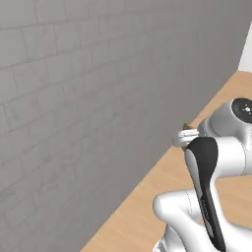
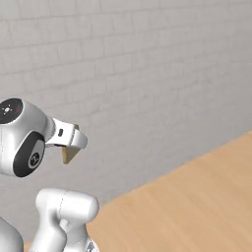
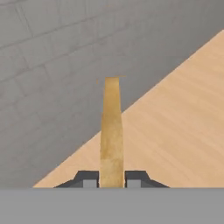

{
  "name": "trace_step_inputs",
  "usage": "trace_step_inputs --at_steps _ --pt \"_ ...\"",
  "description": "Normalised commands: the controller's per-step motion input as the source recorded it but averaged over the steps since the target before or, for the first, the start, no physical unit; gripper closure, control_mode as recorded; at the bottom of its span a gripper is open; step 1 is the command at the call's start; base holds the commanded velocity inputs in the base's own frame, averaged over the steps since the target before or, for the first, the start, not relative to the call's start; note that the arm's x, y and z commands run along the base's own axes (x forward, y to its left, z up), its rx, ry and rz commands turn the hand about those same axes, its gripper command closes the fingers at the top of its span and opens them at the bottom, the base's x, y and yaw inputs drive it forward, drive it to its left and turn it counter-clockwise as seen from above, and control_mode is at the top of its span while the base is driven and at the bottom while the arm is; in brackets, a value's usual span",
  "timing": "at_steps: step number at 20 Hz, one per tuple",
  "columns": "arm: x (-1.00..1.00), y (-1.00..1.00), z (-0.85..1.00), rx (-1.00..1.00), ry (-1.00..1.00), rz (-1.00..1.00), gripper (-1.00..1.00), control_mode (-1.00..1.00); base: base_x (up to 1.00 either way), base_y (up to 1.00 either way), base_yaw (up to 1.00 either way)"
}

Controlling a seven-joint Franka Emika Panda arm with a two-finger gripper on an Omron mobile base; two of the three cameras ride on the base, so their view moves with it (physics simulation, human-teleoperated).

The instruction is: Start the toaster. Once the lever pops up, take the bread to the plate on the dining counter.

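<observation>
Starting on the left side of the left base view, it's pretty much all grey tiled wall [image 1: 74,98], which runs diagonally down to a light wood floor [image 1: 142,206] that opens out toward 4 o'clock. The white arm comes up from around 5 o'clock, and up near 2 o'clock you can just make out a tiny corner of the bread [image 1: 187,126] poking out past the wrist, right by the line where wall meets wood. Over in the right base view the arm sits at 9 o'clock with the hand pointing right, and a small tan wedge of the slice hangs under it, with the wall behind it and the wood floor spreading from 6 o'clock out to 3 o'clock. The hand view is the clearest one: the gripper [image 3: 111,179] is down at 6 o'clock, its two dark fingers [image 3: 87,178] pinched tight on either side of the bread, so it's clamped down on the slice and not open at all. The slice is seen edge-on as a thin tan strip reaching up toward 12 o'clock, off the floor and touching nothing but the fingers, with wall behind its top half and wood behind its lower half.
</observation>
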Motion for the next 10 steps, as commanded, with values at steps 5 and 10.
trace_step_inputs --at_steps 5,10 --pt "0.0 0.0 0.0 0.0 0.0 0.0 1.0 1.0 0.29 0.0 -0.77" --pt "0.0 0.0 0.0 0.0 0.0 0.0 1.0 1.0 0.39 0.1 -0.77"
